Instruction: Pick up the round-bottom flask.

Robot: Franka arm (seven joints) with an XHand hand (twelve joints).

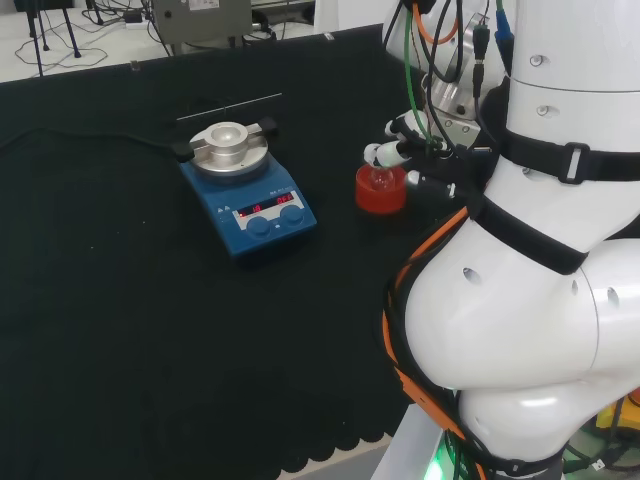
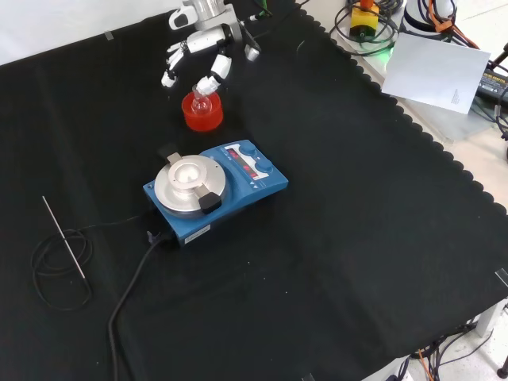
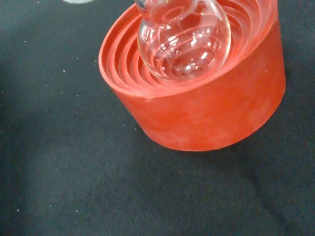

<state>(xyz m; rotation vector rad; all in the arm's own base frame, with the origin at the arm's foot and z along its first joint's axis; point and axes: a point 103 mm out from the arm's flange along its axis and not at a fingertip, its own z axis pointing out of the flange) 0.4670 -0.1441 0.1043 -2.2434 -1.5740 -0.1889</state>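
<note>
In the front view, nearest the camera, a thin metal rod (image 2: 63,237) lies on the black cloth (image 2: 357,238) at the left, beside a coil of black cable (image 2: 55,270) that runs to a blue magnetic stirrer (image 2: 216,190) with a round silver top plate (image 2: 190,184) near the middle of the bench. Just beyond the stirrer stands a red ribbed ring stand (image 2: 202,113), and in it sits the round-bottom flask (image 2: 202,101), clear glass, neck up. The wrist view shows the flask's bulb (image 3: 184,42) resting in the stepped hollow of the stand (image 3: 206,108), which sits flat on the cloth. Farther off still, at the top of the front view, the hand (image 2: 208,40) hangs over the stand with its fingers (image 2: 216,73) spread and reaching down; one fingertip is at the flask's neck, the others stand apart to the left and right, and none is curled round the glass. In the head view the hand (image 1: 415,140) sits just right of the stand (image 1: 381,190), with the stirrer (image 1: 250,200) well to its left.
</note>
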